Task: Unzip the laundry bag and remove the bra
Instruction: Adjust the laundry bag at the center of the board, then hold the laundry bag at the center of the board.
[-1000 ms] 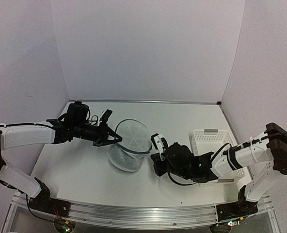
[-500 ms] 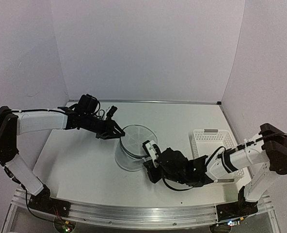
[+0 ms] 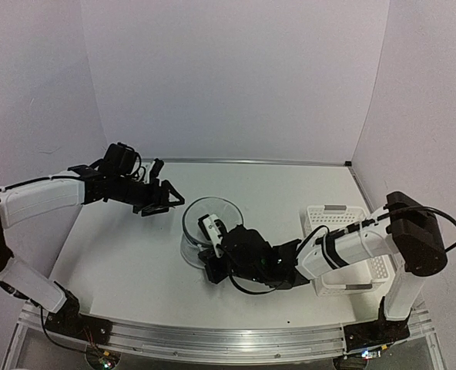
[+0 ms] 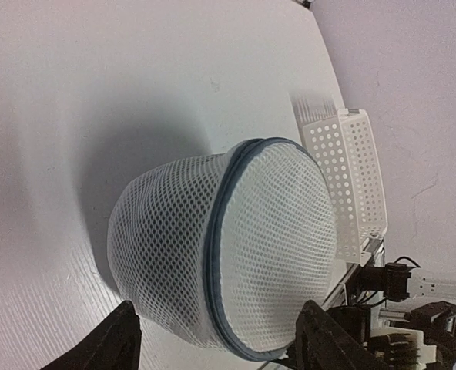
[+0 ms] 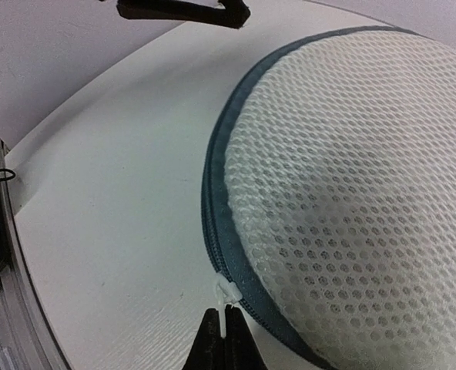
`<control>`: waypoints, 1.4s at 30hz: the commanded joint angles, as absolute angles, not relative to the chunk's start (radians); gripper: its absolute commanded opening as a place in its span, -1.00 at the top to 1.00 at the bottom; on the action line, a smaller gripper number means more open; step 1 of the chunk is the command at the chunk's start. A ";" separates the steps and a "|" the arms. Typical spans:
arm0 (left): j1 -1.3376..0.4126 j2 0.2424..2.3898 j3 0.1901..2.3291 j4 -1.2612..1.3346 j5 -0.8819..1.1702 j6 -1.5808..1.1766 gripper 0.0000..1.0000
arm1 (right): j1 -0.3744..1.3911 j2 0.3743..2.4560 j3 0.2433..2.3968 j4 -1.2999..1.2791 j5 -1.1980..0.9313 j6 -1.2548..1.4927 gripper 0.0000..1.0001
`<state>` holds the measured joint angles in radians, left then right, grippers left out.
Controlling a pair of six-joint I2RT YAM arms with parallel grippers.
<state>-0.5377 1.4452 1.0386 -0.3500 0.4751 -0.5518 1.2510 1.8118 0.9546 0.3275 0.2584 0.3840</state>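
Laundry bag, seen from the overhead camera, sits near the middle of the white surface with one round, rimmed end facing up. Left gripper hangs to the left of the bag and clear of it, jaws apart and empty. Right arm reaches leftward across the near part of the surface, and the right gripper meets the bag's near-left edge. White perforated basket lies at the right, partly behind that arm.

Left wrist view: the left gripper shows two dark fingers spread wide at the lower edge, touching nothing. Beyond them the laundry bag rests on the surface, a blue-grey zipper band ringing its mesh. The basket stands just behind the bag.

Right wrist view: the right gripper has its jaws pressed together on the white zipper pull at the near edge of the zipper band. The laundry bag fills the right of the view, and the left gripper's fingers show at the top.
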 commanded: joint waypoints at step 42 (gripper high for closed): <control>-0.607 1.442 0.868 -0.084 0.633 -0.793 1.00 | 1.255 1.794 0.983 0.334 0.159 0.394 1.00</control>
<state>-0.6106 1.4422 0.8227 -0.1291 0.6361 -0.7959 1.2510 1.8603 1.0103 0.3122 0.1604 0.3756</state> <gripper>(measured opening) 0.027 0.019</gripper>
